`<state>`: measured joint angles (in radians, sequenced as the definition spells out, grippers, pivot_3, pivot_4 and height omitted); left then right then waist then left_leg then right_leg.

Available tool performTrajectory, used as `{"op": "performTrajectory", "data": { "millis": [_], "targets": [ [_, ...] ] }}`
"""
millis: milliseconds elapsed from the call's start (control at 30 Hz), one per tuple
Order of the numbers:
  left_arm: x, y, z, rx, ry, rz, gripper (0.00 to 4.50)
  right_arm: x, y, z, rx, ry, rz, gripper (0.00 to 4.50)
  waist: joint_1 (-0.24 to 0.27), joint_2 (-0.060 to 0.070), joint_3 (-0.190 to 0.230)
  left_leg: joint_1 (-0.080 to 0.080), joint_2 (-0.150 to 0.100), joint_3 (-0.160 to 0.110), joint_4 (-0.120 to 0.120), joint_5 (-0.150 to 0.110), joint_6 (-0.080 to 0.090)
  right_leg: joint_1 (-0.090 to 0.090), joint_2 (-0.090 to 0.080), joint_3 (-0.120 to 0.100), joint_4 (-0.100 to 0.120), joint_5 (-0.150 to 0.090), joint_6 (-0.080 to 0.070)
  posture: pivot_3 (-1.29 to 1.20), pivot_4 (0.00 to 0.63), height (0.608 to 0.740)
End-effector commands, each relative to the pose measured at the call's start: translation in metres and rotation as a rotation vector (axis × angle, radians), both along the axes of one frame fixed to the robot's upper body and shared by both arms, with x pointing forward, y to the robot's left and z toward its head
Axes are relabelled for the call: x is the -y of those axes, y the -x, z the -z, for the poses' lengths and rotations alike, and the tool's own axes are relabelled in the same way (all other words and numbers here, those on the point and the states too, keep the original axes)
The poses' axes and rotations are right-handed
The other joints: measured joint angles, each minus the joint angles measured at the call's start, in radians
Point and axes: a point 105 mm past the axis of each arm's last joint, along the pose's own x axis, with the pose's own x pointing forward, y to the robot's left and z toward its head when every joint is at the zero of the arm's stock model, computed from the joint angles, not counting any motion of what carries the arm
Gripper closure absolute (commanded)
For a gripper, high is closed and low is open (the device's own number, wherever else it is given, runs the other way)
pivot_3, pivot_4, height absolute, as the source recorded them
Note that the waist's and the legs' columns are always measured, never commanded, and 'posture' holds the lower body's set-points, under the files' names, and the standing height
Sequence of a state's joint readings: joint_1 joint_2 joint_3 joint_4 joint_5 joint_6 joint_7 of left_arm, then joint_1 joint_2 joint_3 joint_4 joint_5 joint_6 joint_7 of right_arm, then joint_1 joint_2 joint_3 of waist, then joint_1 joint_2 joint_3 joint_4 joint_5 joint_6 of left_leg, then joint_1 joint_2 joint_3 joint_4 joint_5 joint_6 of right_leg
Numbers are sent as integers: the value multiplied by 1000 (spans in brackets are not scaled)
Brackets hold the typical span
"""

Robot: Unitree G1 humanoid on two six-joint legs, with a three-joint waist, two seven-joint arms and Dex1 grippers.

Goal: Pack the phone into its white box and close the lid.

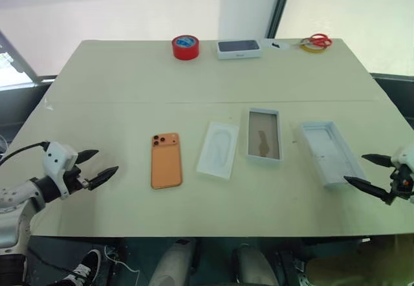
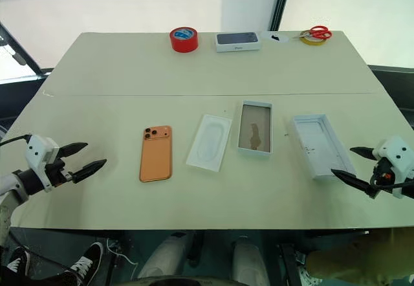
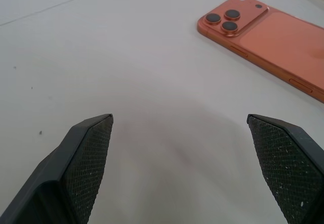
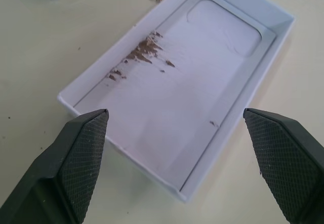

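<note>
The orange phone lies back-up on the table, its three lenses at the far left corner; it also shows in the left wrist view. To its right lies a thin white insert, then the white box with a brownish-grey floor. Furthest right, the lid rests open side up; its inside is white with brown scuffs. My left gripper hovers open to the left of the phone, clear of it. My right gripper is open at the lid's near right end, nothing between its fingers.
Along the table's far edge sit a red tape roll, a closed white box with a dark phone picture, and red-handled scissors on a yellow ring. The table's front edge is well nearer to me than both grippers.
</note>
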<state>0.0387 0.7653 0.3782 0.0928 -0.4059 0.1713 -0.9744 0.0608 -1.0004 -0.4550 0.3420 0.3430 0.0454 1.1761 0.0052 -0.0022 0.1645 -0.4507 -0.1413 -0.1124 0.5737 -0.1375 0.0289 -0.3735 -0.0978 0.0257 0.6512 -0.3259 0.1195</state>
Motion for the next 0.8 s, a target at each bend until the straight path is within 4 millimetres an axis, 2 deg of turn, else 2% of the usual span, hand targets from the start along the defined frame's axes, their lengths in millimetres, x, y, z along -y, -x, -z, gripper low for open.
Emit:
{"op": "performTrajectory", "data": {
  "millis": [33, 300, 500, 800],
  "targets": [
    [0, -4, -15, 67, -14, 4, 55, 2, -3, -19, 73, -22, 11, 50, -2, 0, 0, 0, 0, 0, 0, 0, 0, 0, 0, 0, 0, 0, 0, 0, 150, 740],
    [6, -8, -17, 77, -31, 42, 55, 1, -1, -16, 63, -30, 9, 50, -3, 1, 0, 0, 0, 0, 0, 0, 0, 0, 0, 0, -1, 0, 0, 0, 150, 740],
    [11, -12, -26, 125, 2, 60, 55, -2, -3, -17, 70, -32, 4, 50, -3, 1, 0, 0, 0, 0, 0, 0, 0, 0, 0, 0, -1, 0, 0, 0, 150, 740],
    [18, -23, -21, 110, -88, 32, 55, -8, -8, -18, 77, -23, -21, 50, -2, 1, 0, 0, 0, 0, 0, 0, 0, 0, 0, 0, -1, 0, 0, 0, 150, 740]
  ]
}}
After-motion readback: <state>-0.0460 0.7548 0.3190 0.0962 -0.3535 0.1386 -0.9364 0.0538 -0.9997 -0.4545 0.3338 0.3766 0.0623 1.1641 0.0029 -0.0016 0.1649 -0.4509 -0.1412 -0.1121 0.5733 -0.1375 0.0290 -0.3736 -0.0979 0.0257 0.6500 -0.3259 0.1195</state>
